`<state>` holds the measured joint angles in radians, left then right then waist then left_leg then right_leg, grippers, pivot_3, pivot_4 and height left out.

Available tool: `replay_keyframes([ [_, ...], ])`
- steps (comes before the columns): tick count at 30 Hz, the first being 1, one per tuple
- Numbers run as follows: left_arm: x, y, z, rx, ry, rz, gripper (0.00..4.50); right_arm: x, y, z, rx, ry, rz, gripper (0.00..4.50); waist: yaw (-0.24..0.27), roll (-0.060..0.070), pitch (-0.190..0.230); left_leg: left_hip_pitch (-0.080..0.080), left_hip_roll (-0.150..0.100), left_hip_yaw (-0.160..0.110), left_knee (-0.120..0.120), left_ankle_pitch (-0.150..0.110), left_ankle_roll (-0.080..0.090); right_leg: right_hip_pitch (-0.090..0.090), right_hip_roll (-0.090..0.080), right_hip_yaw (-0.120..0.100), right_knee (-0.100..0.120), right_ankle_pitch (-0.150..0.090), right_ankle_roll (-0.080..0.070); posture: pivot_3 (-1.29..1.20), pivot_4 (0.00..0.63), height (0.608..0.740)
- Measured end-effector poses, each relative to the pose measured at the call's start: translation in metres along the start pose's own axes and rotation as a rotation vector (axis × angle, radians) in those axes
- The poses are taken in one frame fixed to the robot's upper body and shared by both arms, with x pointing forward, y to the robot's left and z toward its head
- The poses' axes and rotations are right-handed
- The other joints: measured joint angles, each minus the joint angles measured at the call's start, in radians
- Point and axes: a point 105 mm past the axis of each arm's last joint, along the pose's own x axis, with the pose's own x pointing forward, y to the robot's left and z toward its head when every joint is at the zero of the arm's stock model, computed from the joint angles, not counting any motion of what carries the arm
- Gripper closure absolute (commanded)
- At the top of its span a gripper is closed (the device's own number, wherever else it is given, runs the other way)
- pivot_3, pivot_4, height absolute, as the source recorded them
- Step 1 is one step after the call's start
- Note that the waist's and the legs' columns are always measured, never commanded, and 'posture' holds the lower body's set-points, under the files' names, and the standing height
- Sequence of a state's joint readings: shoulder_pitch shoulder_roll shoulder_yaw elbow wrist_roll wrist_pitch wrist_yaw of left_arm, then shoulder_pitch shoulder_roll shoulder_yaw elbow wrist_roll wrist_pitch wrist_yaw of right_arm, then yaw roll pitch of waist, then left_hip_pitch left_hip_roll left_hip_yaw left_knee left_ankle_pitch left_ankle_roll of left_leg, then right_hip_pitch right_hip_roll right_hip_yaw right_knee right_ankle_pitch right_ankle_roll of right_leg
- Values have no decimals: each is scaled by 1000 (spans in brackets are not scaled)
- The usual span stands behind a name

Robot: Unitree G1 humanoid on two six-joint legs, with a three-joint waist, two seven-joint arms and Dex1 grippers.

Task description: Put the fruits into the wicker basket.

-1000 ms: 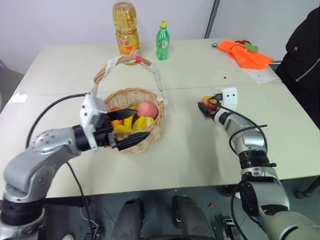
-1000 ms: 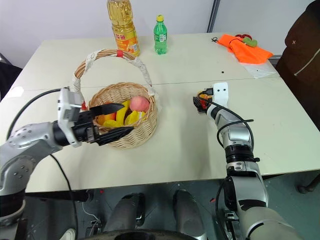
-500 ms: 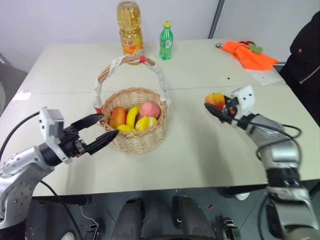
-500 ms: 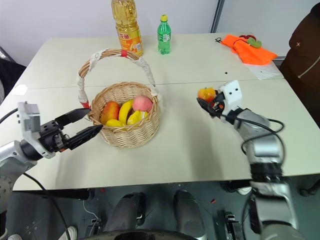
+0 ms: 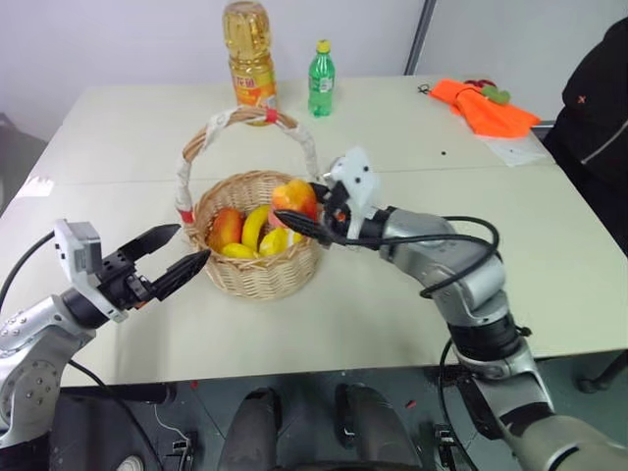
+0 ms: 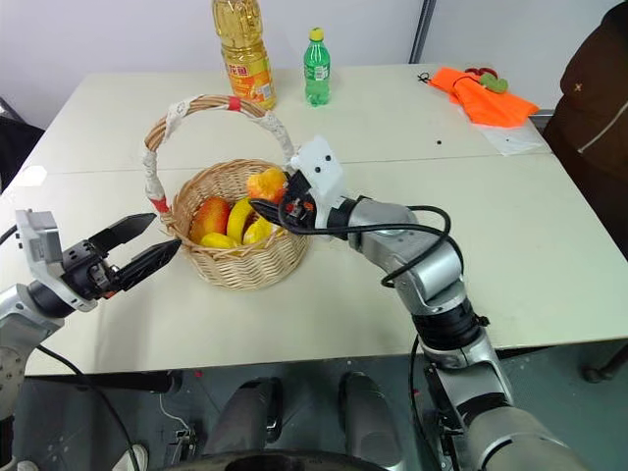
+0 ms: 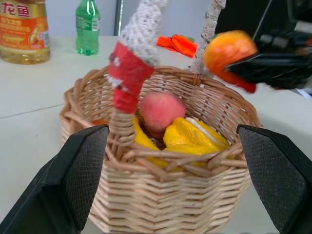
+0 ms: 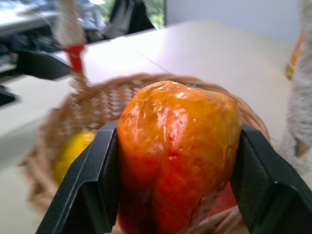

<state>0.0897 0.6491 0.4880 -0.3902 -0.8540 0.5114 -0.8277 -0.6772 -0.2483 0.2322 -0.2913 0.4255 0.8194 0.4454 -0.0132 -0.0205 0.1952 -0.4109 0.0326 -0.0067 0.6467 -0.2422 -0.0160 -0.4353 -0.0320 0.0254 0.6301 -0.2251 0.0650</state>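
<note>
Right gripper (image 5: 299,218) fingers clamp apple (image 5: 292,195) above wicker basket (image 5: 257,277) rim; left gripper (image 5: 177,250) spread, empty.

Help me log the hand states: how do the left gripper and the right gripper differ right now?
The left gripper is open and holds nothing; the right gripper is shut on the red-orange fruit. The left gripper sits beside the wicker basket, on its outer side, while the right gripper hangs over the basket's rim. Both have two black fingers and point toward the basket.

Even, bright indoor light — soft shadows on the table (image 5: 392,324). Glare gleams on the apple (image 8: 178,156) between the right gripper's fingers (image 8: 83,195); behind it, the wicker basket (image 8: 53,141) blurs.
</note>
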Motion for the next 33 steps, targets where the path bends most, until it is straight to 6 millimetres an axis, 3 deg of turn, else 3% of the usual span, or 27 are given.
replay_keyframes([
  [4, -2, -2, -4, -7, 12, 0, 0, 16, 8, 4, 22, 5, 9, 107, -7, 0, 0, 1, 1, 0, 0, 0, 0, 0, 1, 0, 0, 0, 0, 0, 150, 740],
  [5, -2, -3, -4, -5, 13, -2, 0, 17, 9, 5, 20, 5, 8, 39, -6, 0, 0, 1, 2, 0, 0, 0, 0, 0, 2, 0, 1, 0, 0, 0, 150, 740],
  [9, -2, -8, -3, 2, 16, -11, 0, 14, 10, 5, -18, 12, 23, 39, -1, 0, 0, 1, 2, 0, 0, 0, 0, 0, 2, 0, 1, 0, -1, 0, 150, 740],
  [19, -6, -12, -4, -3, 18, -13, 0, -43, 5, -1, -72, -11, 112, 39, -6, 0, 0, 2, 3, 0, 0, 0, 0, 0, 3, 0, 0, 0, -1, 0, 150, 740],
  [22, -6, -12, -3, -3, 14, -16, 0, -41, -7, -1, -47, -21, 45, 39, -8, 0, 0, 3, 3, 0, -1, 0, 0, 0, 4, 0, 0, 0, -2, 0, 150, 740],
  [28, -5, -10, 0, 1, 6, -22, 0, -14, -45, -6, 72, -44, -153, 39, -7, 0, 0, 2, 4, 1, -1, 0, 0, -1, 5, 0, 0, 1, -2, 0, 150, 740],
  [31, -5, -10, 1, 2, 5, -23, 0, 0, -58, -3, 113, -76, -215, 817, -7, 0, 0, 2, 4, 1, -1, 0, 0, -1, 5, 0, 0, 1, -2, 0, 150, 740],
  [33, -5, -10, 1, 2, 6, -22, 0, 2, -64, -8, 140, -77, -249, 1817, -3, 0, 0, 2, 4, 1, -1, 0, 0, -1, 4, 0, 0, 0, -2, 0, 150, 740],
])
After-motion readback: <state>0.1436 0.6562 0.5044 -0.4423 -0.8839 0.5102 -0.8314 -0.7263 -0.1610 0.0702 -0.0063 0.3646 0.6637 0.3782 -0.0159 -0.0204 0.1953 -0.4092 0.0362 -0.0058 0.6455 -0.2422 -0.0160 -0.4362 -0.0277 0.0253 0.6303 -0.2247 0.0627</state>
